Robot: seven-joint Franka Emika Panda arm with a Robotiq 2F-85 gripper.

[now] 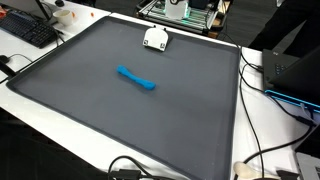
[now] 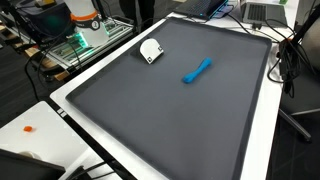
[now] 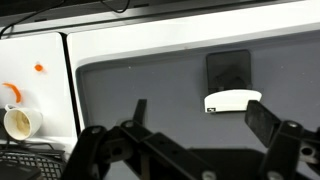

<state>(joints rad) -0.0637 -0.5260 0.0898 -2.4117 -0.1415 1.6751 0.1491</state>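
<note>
My gripper [image 3: 200, 125] shows only in the wrist view; its two dark fingers are spread wide with nothing between them. It hangs above the dark grey mat [image 3: 150, 85]. A white curved object [image 3: 232, 100] lies on the mat just beyond the fingers, next to a dark square patch [image 3: 228, 68]. The white object shows in both exterior views [image 1: 155, 39] [image 2: 150, 49] near the mat's far edge. A blue elongated object [image 1: 136, 79] [image 2: 197, 70] lies near the middle of the mat. The arm is partly seen in the second exterior view.
The mat [image 1: 120, 120] covers a white table [image 1: 270, 130]. A keyboard [image 1: 25, 30], cables [image 1: 262, 150] and a laptop [image 1: 295, 75] sit around it. A metal frame with electronics [image 2: 85, 35] stands behind. A mug [image 3: 18, 121] sits on the white table beside the mat.
</note>
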